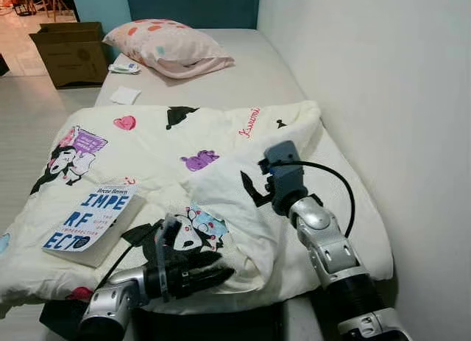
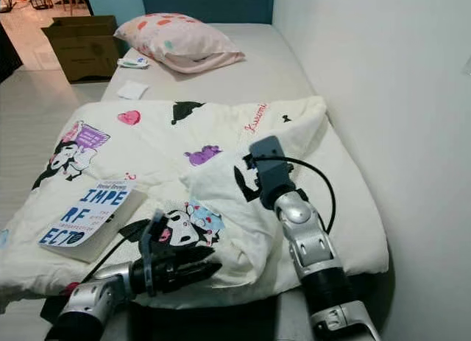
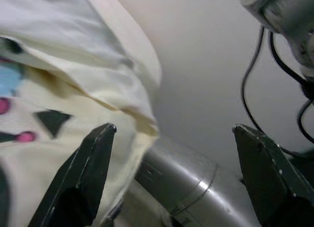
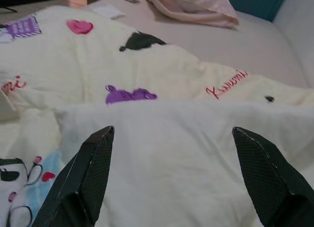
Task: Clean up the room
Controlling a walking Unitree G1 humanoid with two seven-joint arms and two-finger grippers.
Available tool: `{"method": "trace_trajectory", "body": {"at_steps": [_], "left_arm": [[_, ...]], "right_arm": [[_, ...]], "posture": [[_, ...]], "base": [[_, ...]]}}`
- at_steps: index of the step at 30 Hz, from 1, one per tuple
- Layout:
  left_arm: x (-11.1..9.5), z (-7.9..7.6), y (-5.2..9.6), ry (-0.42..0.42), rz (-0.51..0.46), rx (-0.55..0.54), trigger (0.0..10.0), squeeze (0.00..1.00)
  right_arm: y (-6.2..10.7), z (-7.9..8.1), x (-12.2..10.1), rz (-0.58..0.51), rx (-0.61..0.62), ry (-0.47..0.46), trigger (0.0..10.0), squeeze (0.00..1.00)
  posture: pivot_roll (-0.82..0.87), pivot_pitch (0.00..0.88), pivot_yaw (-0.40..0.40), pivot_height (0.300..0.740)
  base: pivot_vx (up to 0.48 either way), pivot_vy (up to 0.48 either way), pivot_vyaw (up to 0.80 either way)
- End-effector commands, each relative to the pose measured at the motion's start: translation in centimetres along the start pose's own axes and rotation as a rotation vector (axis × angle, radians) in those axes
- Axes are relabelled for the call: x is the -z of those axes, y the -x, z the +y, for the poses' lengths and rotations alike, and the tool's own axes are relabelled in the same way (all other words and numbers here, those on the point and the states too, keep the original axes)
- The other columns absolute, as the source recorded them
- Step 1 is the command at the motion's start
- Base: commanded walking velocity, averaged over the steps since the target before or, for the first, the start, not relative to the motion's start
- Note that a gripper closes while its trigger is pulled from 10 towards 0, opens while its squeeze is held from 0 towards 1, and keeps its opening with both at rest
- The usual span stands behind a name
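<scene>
A cream blanket (image 1: 213,135) printed with cartoon figures lies rumpled across the bed (image 1: 250,79), with one fold turned back near the middle. A book (image 1: 90,217) with blue letters rests on the blanket's near left part. My left gripper (image 1: 224,273) is open at the blanket's near edge, its fingers pointing toward my right arm. In the left wrist view the blanket's edge hangs beside one finger (image 3: 83,173). My right gripper (image 4: 172,130) is open just above the turned-back fold, with nothing between its fingers (image 1: 250,188).
A pink spotted pillow (image 1: 165,46) lies at the head of the bed. A white paper (image 1: 125,95) and a small packet (image 1: 124,68) lie near it. A cardboard box (image 1: 72,52) stands on the floor to the left. A white wall (image 1: 383,98) borders the bed's right side.
</scene>
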State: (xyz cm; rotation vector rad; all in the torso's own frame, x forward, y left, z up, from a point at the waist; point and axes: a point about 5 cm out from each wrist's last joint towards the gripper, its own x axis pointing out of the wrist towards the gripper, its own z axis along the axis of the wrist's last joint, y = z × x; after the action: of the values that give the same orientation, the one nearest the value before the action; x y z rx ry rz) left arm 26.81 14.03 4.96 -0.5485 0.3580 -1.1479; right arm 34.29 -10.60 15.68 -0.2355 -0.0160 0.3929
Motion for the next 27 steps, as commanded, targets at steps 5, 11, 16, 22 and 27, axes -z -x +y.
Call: {"method": "trace_trajectory", "body": {"at_steps": [5,11,16,22,27], "left_arm": [[-7.0,3.4,6.8,-0.161,-0.31,-0.507,10.0,1.0],[-11.7,3.7,10.4,-0.334,-0.48,-0.83,10.0,1.0],[-12.1,3.4,10.3,-0.357,-0.514,-0.884,10.0,0.0],[-9.6,2.7,7.1,-0.341,-0.429,-0.773,10.0,0.0],[-7.7,2.0,5.3,-0.326,-0.379,-0.73,10.0,0.0]], "right_arm": [[-0.9,5.1,0.9,-0.043,-0.182,0.085,10.0,0.0],[-1.6,6.8,3.5,0.065,-0.194,0.101,10.0,0.0],[-2.1,7.0,4.8,0.135,-0.145,0.115,10.0,0.0],[-2.8,5.9,5.2,0.17,-0.057,0.142,10.0,0.0],[-3.2,4.5,5.3,0.19,0.006,0.211,10.0,0.0]], "posture": [[0.08,0.078,-0.062,0.472],[0.13,0.097,-0.065,0.472],[0.17,0.127,-0.064,0.472],[0.22,0.166,-0.057,0.472],[0.23,0.19,-0.052,0.472]], "base": [[0.0,0.0,0.0],[0.0,0.0,0.0],[0.0,0.0,0.0],[0.0,0.0,0.0],[0.0,0.0,0.0]]}}
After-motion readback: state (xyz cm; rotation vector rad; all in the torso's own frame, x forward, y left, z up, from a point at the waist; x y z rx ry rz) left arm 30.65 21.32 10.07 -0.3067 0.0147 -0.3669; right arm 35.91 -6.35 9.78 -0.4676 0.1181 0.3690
